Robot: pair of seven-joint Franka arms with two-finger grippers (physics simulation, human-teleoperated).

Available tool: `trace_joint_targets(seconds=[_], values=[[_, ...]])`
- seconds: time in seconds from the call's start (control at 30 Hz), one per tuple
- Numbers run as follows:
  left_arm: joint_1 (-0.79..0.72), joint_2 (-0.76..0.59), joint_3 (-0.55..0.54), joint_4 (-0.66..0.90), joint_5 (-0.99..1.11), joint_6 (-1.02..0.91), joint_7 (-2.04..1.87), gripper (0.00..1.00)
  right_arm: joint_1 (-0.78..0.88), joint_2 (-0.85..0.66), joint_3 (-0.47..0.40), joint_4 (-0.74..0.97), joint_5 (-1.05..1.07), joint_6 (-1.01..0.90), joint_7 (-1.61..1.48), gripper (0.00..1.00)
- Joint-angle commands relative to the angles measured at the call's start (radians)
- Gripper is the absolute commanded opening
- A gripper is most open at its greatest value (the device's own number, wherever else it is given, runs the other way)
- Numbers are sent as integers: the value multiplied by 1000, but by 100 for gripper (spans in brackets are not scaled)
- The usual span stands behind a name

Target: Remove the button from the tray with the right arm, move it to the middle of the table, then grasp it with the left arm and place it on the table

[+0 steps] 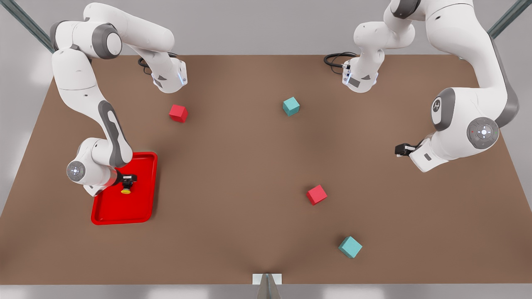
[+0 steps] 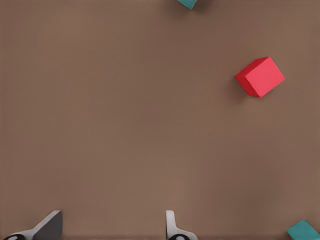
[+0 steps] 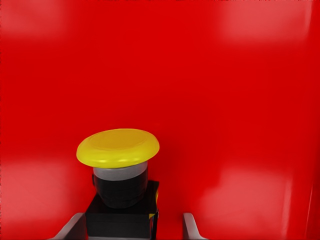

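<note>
Right gripper hung over the red tray, fingers straddling the button; clamped or not, can't tell. Button looked small, rigid, light; best pinched at its boxy base. Left gripper waited, released.

red tray, yellow-capped button, brown table

Plain pale grey walls and floor surround the scene, with slanted metal struts in both upper corners.

Bright, even light; soft shadows, mild glare, sharp renders.
</note>
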Motion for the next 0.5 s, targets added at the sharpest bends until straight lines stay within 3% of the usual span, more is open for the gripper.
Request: trace_joint_targets(seconds=[0.0,0.1,0.27,0.47], values=[[0,-1,0,0,0,1,1,100,4,-4,0,0,1,-9,-11,72],[0,-1,0,0,0,1,1,100,7,-7,0,2,-1,-12,-14,56],[0,-1,0,0,0,1,1,100,17,-10,0,2,-1,-15,-12,55],[0,-1,0,0,0,1,3,100,17,-8,0,2,-1,-15,-15,48]])
